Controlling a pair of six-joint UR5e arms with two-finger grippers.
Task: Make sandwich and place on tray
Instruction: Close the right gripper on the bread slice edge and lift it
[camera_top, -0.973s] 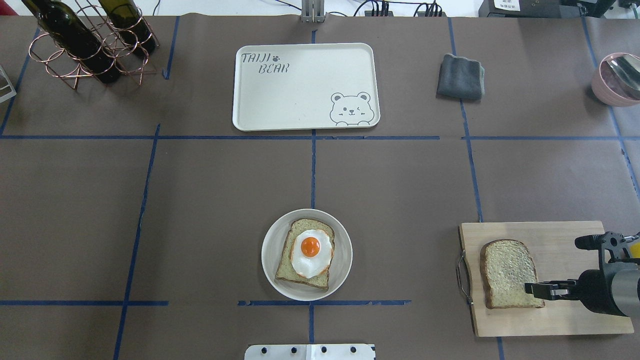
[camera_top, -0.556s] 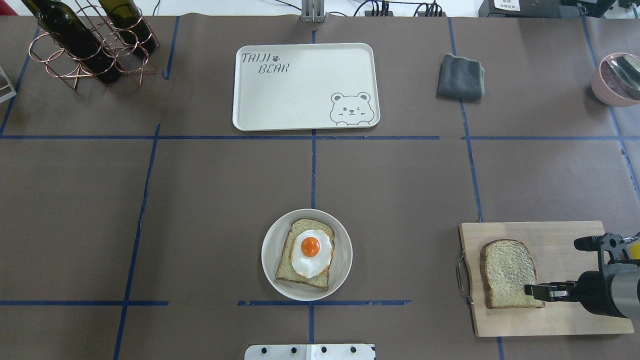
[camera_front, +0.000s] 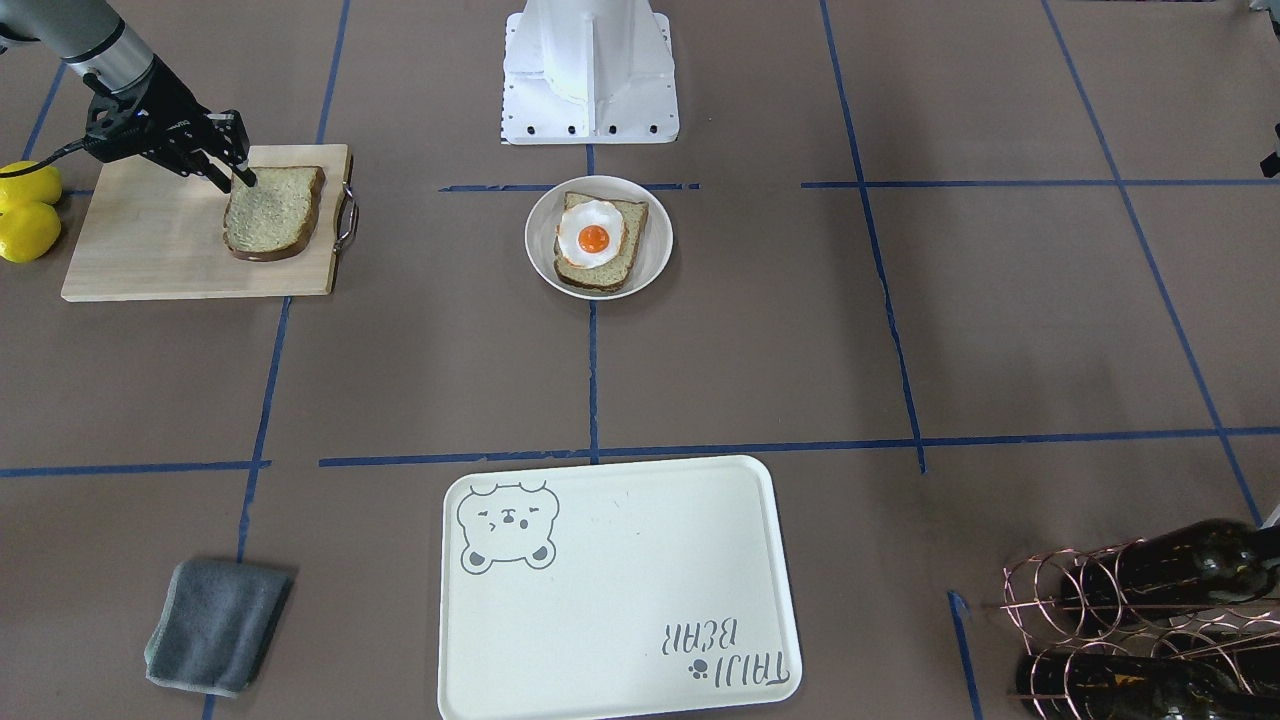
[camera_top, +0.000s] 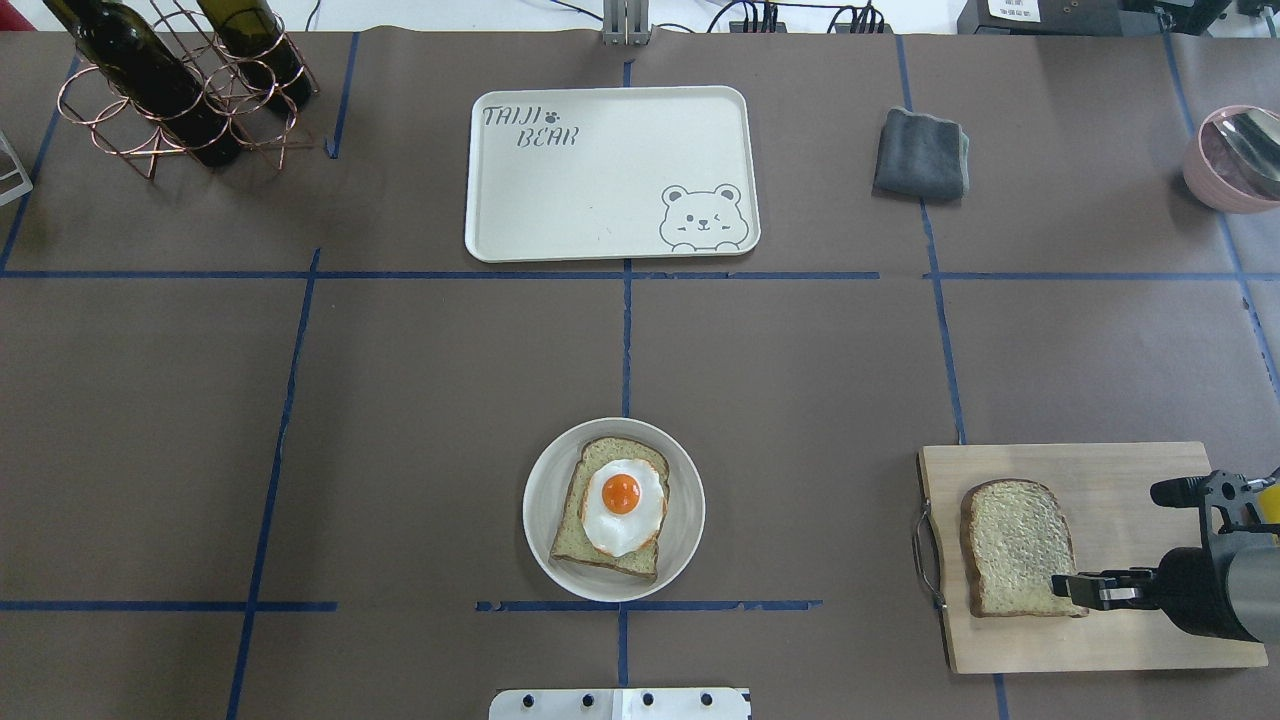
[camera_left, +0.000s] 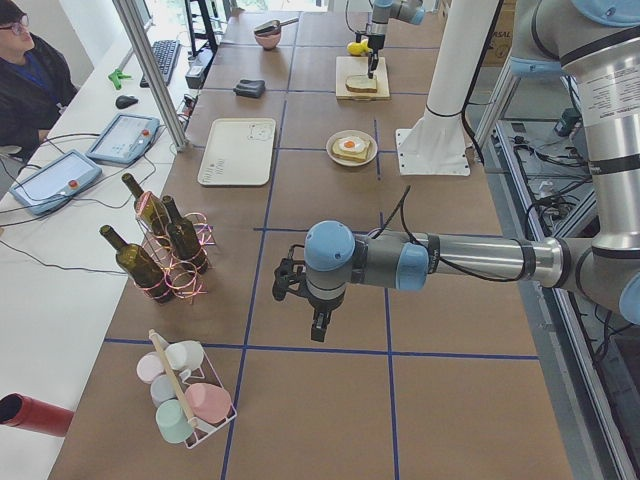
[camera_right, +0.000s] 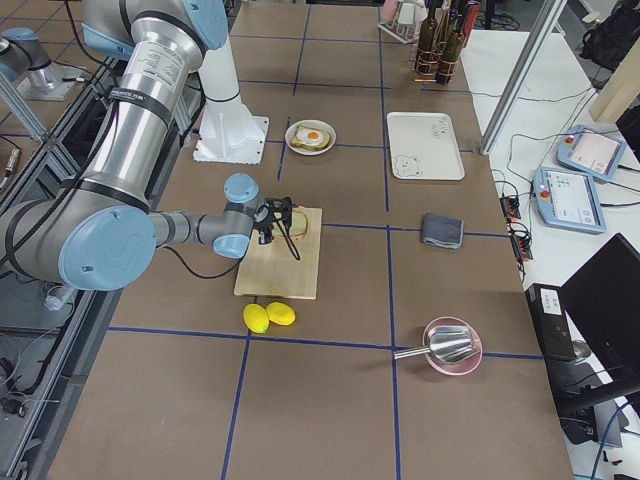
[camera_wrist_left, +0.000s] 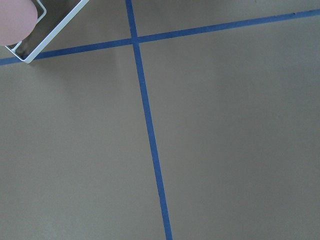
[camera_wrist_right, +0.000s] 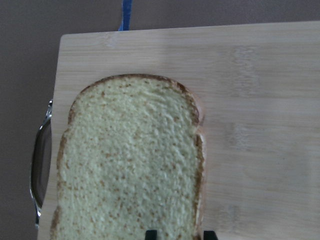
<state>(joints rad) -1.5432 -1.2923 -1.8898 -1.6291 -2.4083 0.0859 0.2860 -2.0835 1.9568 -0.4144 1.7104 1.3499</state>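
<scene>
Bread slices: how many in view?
2. One slice lies on the cutting board at the right gripper; the other slice sits on the round plate under the fried egg. None look hidden.

The left arm (camera_left: 480, 258) and right arm (camera_right: 140, 100) are silver-grey tubes with light-blue joint caps, on 1 white pedestal (camera_front: 590, 100) dotted with black screws. The left gripper (camera_left: 317, 335) and right gripper (camera_top: 1062, 588) are black, 2-fingered; behind each, a black cable loops along the forearm.
</scene>
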